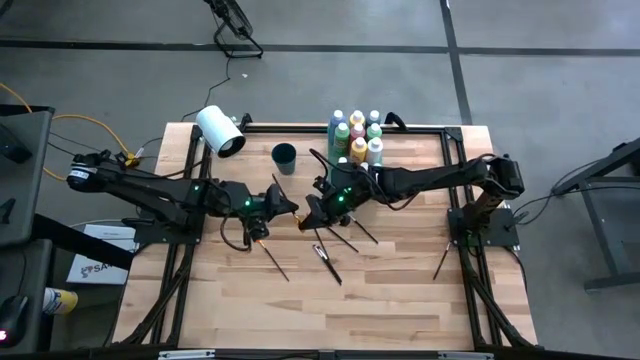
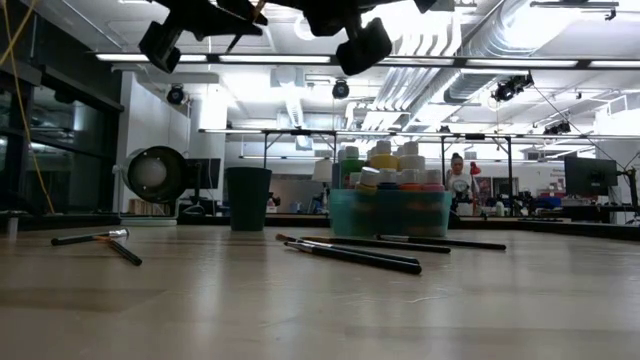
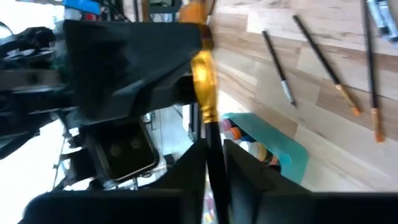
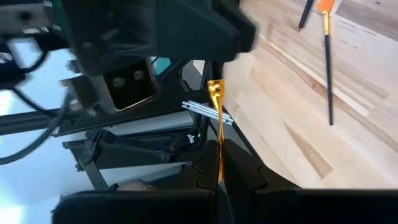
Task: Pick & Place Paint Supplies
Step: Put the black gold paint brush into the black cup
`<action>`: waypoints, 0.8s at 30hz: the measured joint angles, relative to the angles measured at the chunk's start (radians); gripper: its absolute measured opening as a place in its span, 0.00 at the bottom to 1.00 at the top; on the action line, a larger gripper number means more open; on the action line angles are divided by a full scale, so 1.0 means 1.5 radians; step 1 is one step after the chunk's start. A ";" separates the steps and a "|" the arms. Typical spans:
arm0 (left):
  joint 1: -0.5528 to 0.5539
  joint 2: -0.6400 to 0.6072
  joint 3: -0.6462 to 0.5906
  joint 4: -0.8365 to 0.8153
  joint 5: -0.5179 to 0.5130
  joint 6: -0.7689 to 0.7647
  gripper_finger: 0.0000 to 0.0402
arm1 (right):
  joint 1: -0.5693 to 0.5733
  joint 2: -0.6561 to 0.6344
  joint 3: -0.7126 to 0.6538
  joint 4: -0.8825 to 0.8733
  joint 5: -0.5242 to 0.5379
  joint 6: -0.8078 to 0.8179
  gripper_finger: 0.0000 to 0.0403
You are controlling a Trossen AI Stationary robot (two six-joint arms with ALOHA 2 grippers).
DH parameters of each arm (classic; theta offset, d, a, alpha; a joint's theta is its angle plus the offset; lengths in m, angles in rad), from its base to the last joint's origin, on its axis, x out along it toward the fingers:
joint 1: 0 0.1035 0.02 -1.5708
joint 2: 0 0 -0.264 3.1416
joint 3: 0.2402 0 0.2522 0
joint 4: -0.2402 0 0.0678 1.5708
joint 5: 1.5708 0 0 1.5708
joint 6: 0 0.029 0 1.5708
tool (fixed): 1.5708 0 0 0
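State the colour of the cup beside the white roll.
Dark teal cup; high view shows it best.

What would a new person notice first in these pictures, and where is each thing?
First, the two grippers meeting in the air above the middle of the table: the left gripper and the right gripper both hold one paintbrush with a gold band. Behind them a green tray full of paint bottles stands at the far edge, and loose brushes lie on the wood nearer the front.

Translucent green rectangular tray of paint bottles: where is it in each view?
High view: tray at the table's back centre.
Low view: centre-right, behind loose dark-handled paintbrushes.
Left wrist view: teal corner on the wood.
Right wrist view: not clearly in it.
Shared landmark: those paintbrushes.
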 joint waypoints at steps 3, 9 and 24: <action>0.001 -0.001 0.001 0.004 -0.003 -0.007 0.05 | 0.000 0.001 0.000 -0.001 0.004 -0.012 0.01; 0.002 0.000 0.001 0.018 -0.013 -0.006 0.05 | 0.000 0.001 0.000 0.004 0.004 -0.053 0.05; 0.036 -0.014 0.000 -0.008 -0.073 -0.157 0.05 | -0.005 0.001 0.000 -0.005 -0.012 -0.134 0.35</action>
